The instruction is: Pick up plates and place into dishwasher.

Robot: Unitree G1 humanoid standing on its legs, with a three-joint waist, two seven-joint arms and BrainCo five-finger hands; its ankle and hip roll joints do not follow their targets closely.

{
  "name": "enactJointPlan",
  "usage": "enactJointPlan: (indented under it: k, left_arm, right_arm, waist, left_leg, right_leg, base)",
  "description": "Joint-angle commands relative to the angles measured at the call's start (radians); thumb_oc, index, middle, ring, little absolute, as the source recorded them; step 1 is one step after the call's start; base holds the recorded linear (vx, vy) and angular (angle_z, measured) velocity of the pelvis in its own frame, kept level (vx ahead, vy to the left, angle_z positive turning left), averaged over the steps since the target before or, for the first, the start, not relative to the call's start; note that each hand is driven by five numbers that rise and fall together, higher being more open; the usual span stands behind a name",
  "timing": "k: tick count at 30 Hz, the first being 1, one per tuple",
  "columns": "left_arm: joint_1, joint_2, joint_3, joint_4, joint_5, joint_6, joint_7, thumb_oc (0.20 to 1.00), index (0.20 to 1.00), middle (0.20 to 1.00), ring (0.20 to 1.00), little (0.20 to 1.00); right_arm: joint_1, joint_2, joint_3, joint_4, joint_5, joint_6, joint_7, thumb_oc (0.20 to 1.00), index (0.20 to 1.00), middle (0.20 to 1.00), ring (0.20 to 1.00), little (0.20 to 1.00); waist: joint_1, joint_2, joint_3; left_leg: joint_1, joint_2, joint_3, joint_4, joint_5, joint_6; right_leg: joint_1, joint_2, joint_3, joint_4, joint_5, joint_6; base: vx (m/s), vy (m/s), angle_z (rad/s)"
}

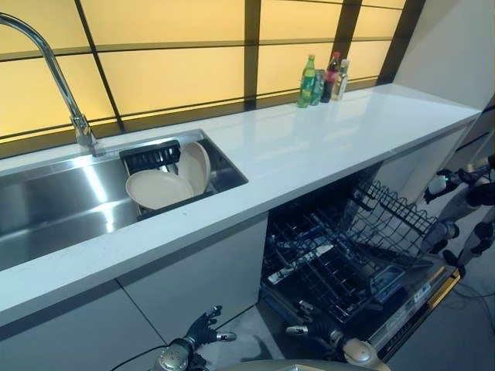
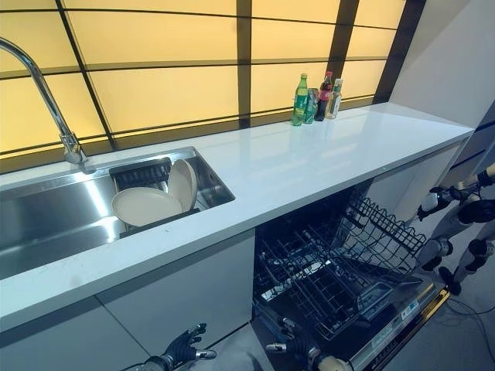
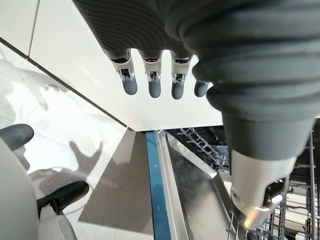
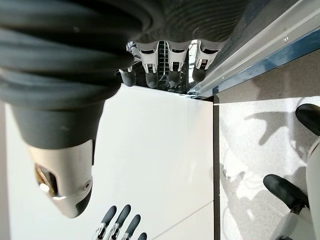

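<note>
stainless sink (image 1: 46,209) at left: two cream plates (image 1: 159,188) sit in its dark rack (image 1: 151,157), untouched. left hand (image 1: 203,328) hangs low by cabinet front, fingers relaxed, holding nothing. right hand (image 1: 313,331) low by open dishwasher (image 1: 348,263), fingers loose, empty. racks hold no plates visible. est. progress: zero; both pick-ups and loading remain.

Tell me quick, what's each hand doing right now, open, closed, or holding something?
Left hand: open, fingers relaxed, holding nothing, low in front of the cabinet.
Right hand: open, empty, low by the open dishwasher.
</note>
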Motion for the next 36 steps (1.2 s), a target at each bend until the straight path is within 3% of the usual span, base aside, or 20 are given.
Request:
enactJointPlan:
  k: [1, 11, 17, 20, 22, 25, 28, 29, 32, 36]
  left_arm:
    - [-0.097, -0.029, -0.005, -0.016, 0.003, -0.038, 0.004, 1.0, 1.0, 1.0, 1.0, 1.0]
    - [-0.094, -0.029, -0.011, -0.014, -0.004, -0.04, -0.069, 1.0, 1.0, 1.0, 1.0, 1.0]
    - [-0.1, -0.005, -0.02, -0.087, -0.059, -0.074, -0.202, 1.0, 1.0, 1.0, 1.0, 1.0]
    - [-0.1, 0.058, -0.038, -0.312, -0.126, -0.05, -0.342, 1.0, 1.0, 1.0, 1.0, 1.0]
    - [-0.106, 0.114, -0.035, -0.478, -0.242, -0.029, -0.456, 1.0, 1.0, 1.0, 1.0, 1.0]
    - [-0.111, 0.158, 0.014, -0.694, -0.422, 0.007, -0.595, 1.0, 1.0, 1.0, 1.0, 1.0]
    - [-0.122, 0.176, 0.1, -0.894, -0.578, 0.026, -0.661, 1.0, 1.0, 1.0, 1.0, 1.0]
    - [-0.127, 0.184, 0.134, -0.949, -0.615, 0.025, -0.664, 1.0, 1.0, 1.0, 1.0, 1.0]
    - [-0.154, 0.211, 0.212, -1.065, -0.59, -0.059, -0.584, 1.0, 1.0, 1.0, 1.0, 1.0]
    - [-0.223, 0.267, 0.349, -1.181, -0.59, -0.046, -0.389, 1.0, 1.0, 1.0, 1.0, 1.0]
  right_arm:
    - [-0.106, -0.009, 0.008, -0.024, 0.04, -0.037, 0.013, 1.0, 1.0, 1.0, 1.0, 1.0]
    - [-0.1, -0.004, -0.005, -0.036, 0.083, -0.019, 0.05, 1.0, 1.0, 1.0, 1.0, 1.0]
    - [-0.104, -0.007, -0.016, -0.064, 0.14, 0.008, 0.06, 1.0, 1.0, 1.0, 1.0, 1.0]
    - [-0.096, -0.026, -0.029, -0.156, 0.19, 0.056, 0.038, 1.0, 1.0, 1.0, 1.0, 1.0]
    - [-0.085, -0.041, -0.044, -0.211, 0.209, 0.067, 0.043, 1.0, 1.0, 1.0, 1.0, 1.0]
    - [-0.063, -0.049, -0.064, -0.259, 0.213, 0.056, 0.041, 1.0, 1.0, 1.0, 1.0, 1.0]
    - [-0.044, -0.037, -0.073, -0.277, 0.193, 0.043, 0.033, 1.0, 1.0, 1.0, 1.0, 1.0]
    - [-0.037, -0.031, -0.073, -0.281, 0.185, 0.042, 0.03, 1.0, 1.0, 1.0, 1.0, 1.0]
    - [-0.016, -0.018, -0.072, -0.292, 0.164, 0.049, 0.026, 1.0, 1.0, 1.0, 1.0, 1.0]
    - [0.021, -0.002, -0.068, -0.285, 0.137, 0.026, 0.021, 1.0, 1.0, 1.0, 1.0, 1.0]
  waist:
    - [-0.016, 0.026, 0.098]
    - [-0.021, 0.026, 0.098]
    - [-0.026, 0.03, 0.103]
    - [-0.03, 0.039, 0.113]
    - [-0.033, 0.05, 0.119]
    - [-0.032, 0.063, 0.122]
    - [-0.024, 0.068, 0.117]
    - [-0.022, 0.068, 0.114]
    - [-0.017, 0.067, 0.106]
    - [-0.013, 0.066, 0.094]
  left_leg:
    - [-0.006, -0.038, 0.003, 0.057, -0.136, 0.034]
    - [-0.003, -0.036, 0.007, 0.054, -0.136, 0.033]
    - [0.0, -0.034, 0.007, 0.046, -0.13, 0.031]
    - [-0.003, -0.031, 0.006, 0.045, -0.128, 0.031]
    - [-0.006, -0.029, 0.006, 0.042, -0.122, 0.032]
    - [-0.007, -0.029, -0.001, 0.035, -0.118, 0.036]
    - [-0.006, -0.03, -0.008, 0.029, -0.119, 0.036]
    - [-0.006, -0.03, -0.009, 0.027, -0.119, 0.035]
    - [-0.007, -0.031, -0.014, 0.023, -0.117, 0.031]
    - [-0.009, -0.034, -0.024, 0.019, -0.114, 0.027]
  right_leg:
    - [0.053, -0.058, 0.033, 0.042, -0.125, 0.082]
    - [0.052, -0.058, 0.039, 0.043, -0.123, 0.085]
    - [0.05, -0.055, 0.047, 0.044, -0.119, 0.086]
    - [0.044, -0.057, 0.048, 0.047, -0.118, 0.085]
    - [0.039, -0.057, 0.049, 0.047, -0.114, 0.086]
    - [0.04, -0.061, 0.044, 0.041, -0.109, 0.087]
    - [0.045, -0.066, 0.041, 0.032, -0.107, 0.089]
    - [0.047, -0.067, 0.041, 0.029, -0.105, 0.089]
    - [0.05, -0.07, 0.042, 0.023, -0.104, 0.092]
    - [0.055, -0.073, 0.038, 0.018, -0.111, 0.094]
  base:
    - [0.0, 0.0, 0.0]
    - [0.0, 0.0, 0.0]
    - [0.0, 0.0, 0.0]
    - [-0.02, 0.024, -0.01]
    - [-0.04, 0.051, -0.02]
    - [-0.02, 0.043, -0.02]
    - [0.0, 0.0, 0.0]
    - [0.0, 0.0, 0.0]
    - [0.0, -0.001, 0.01]
    - [0.0, 0.0, 0.01]
